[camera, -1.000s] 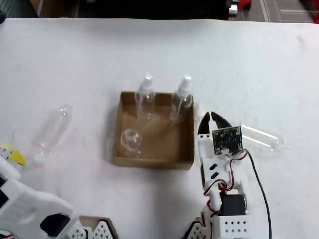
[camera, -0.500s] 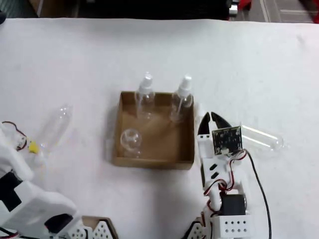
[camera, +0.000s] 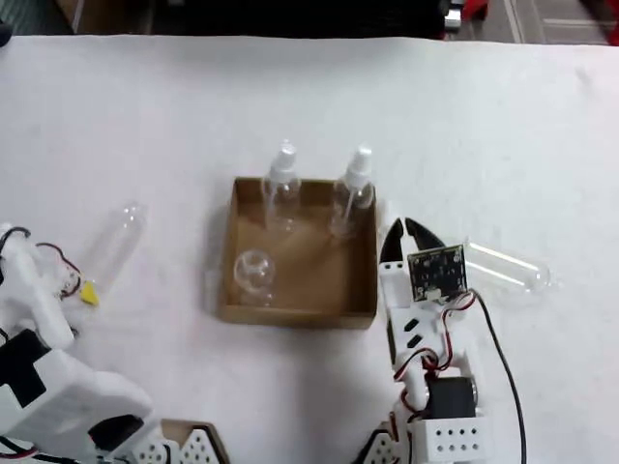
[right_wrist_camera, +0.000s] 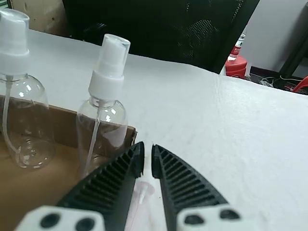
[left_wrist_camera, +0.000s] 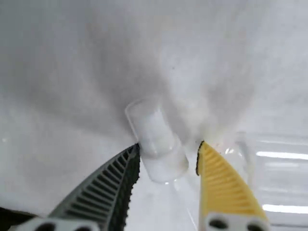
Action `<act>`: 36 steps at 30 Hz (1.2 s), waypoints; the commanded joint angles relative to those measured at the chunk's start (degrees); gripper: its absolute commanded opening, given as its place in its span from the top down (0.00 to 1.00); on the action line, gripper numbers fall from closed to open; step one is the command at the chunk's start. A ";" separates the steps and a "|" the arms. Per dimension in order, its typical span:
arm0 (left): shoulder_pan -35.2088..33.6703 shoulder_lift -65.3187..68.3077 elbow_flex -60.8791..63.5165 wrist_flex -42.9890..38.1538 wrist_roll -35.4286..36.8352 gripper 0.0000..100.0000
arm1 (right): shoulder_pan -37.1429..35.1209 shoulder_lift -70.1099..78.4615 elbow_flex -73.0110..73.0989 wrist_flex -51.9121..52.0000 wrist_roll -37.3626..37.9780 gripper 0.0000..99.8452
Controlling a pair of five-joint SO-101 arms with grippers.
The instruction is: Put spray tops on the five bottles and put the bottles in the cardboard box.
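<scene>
The left gripper (left_wrist_camera: 168, 146) is spread moderately wide, its grey finger and its yellow finger set on either side of the whitish, cylindrical spray top lying loose beside the uncapped bottle (camera: 110, 247). That bottle is clear plastic and lies on its side on the white table (camera: 484, 116), well to one side of the cardboard box (camera: 366, 280). The grey finger stands just beside the thicker collar of that spray top. Whether either finger actually presses on it cannot be told. The right gripper (right_wrist_camera: 147, 150) has its two black toothed fingers only a thin slit apart, with nothing held between them. It hangs just outside the box wall, near one corner. Right past that wall stands the nearer sprayer bottle (right_wrist_camera: 102, 122), upright in the box. It is transparent, with a rounded shoulder, a white spray top and a thin tube running down inside. The farther sprayer bottle (right_wrist_camera: 20, 122) of the same make stands beside it along the same side of the box. A third bottle (camera: 253, 270) stands in the box's opposite half, seen from above as a clear round shape. On the other side of the right gripper, a second lying bottle (camera: 508, 268) rests on the table, clear and without a top.
</scene>
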 commanded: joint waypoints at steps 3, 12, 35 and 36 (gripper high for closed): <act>2.07 -2.95 -0.09 -1.58 0.70 0.81 | -0.31 -0.48 1.32 0.31 0.62 0.98; 1.71 -2.95 -0.09 -1.85 0.88 0.81 | -0.31 -0.48 1.32 0.31 0.62 0.98; 1.71 -3.03 3.25 -7.82 1.23 0.99 | -0.31 -0.48 1.32 0.31 0.62 0.98; 1.71 -3.03 3.25 -7.82 1.23 0.97 | -0.22 -0.48 1.32 0.31 0.62 0.98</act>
